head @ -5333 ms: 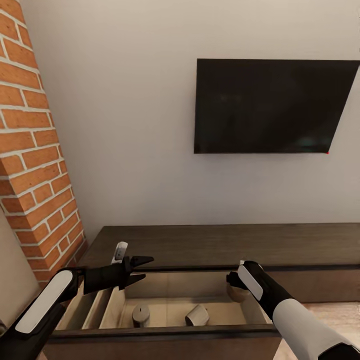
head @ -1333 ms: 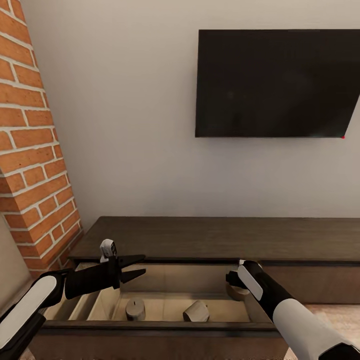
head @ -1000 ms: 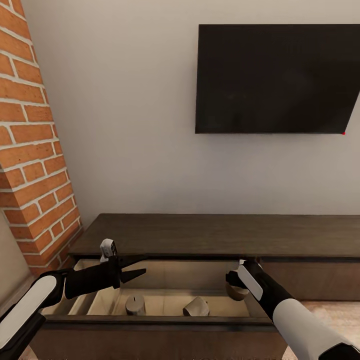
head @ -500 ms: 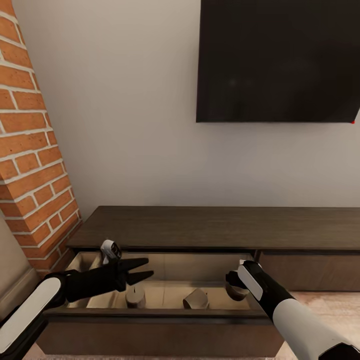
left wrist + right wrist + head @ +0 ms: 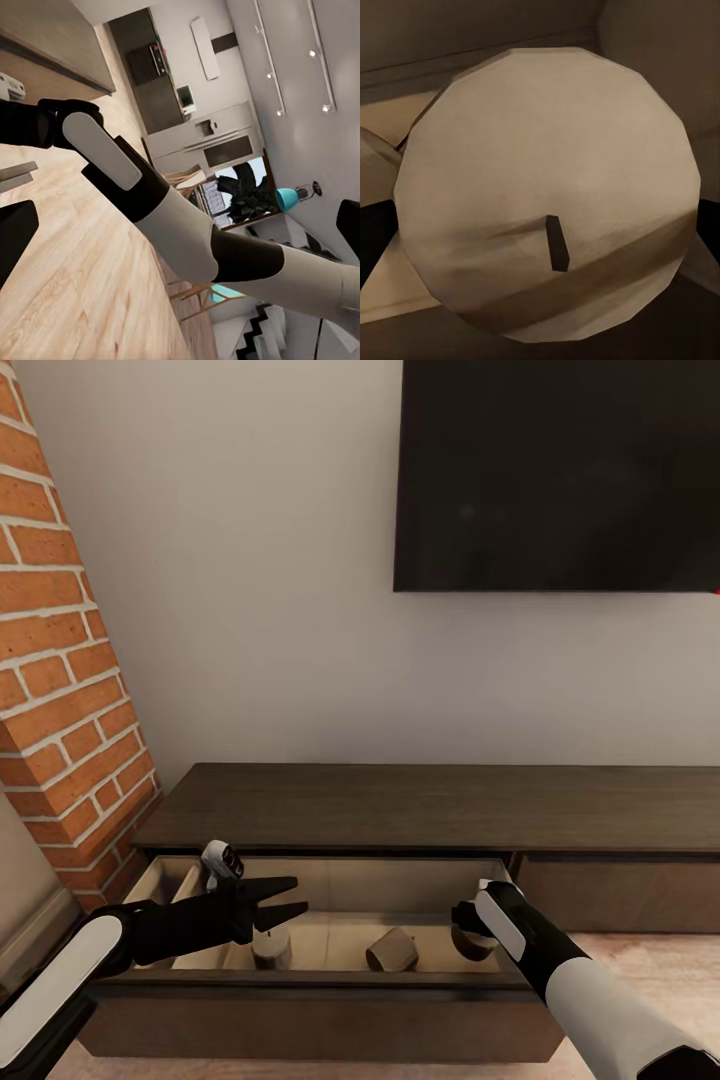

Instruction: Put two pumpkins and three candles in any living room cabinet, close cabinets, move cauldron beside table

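Left end effector (image 5: 290, 900) spread open, right end effector (image 5: 468, 938) gripping candle (image 5: 547, 195) over cabinet (image 5: 400, 805) drawer

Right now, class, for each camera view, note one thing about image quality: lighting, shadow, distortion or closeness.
Head view: even, soft light; the open cabinet drawer's interior is shaded, and the television is flat black without glare. Left wrist view: the room appears strongly tilted. Right wrist view: a candle sits very close, faceted, its lower half shadowed.
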Robot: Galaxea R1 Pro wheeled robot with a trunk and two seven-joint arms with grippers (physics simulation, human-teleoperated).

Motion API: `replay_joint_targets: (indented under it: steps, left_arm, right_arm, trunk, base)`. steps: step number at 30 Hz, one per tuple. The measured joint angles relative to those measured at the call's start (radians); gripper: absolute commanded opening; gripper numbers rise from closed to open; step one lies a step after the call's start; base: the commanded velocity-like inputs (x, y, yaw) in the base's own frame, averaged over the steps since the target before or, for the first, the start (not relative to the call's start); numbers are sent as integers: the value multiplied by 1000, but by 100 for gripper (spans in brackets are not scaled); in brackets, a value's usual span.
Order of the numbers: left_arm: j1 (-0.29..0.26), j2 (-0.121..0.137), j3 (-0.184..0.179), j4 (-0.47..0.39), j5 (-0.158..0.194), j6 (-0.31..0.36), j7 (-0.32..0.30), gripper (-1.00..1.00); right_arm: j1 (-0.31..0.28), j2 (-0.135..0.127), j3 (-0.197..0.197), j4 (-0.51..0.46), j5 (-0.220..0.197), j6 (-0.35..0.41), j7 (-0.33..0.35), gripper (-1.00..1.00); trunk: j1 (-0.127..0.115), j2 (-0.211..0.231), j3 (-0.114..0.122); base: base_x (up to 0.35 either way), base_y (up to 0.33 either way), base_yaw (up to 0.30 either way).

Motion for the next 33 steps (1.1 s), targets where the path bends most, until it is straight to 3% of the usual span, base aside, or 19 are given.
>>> replay_joint_targets:
  steps: [28,33]
  left_arm:
    - [0,0,0,0,0,0,1,100]
    - [0,0,0,0,-1,0,1,100]
  right_arm:
    - [0,1,0,0,0,-2,0,-100]
    - [0,2,0,0,-1,-1,0,-100]
  trunk:
    - [0,0,0]
    - [2,-1,-19]
  base:
    - [73,0,0]
    - [0,0,0]
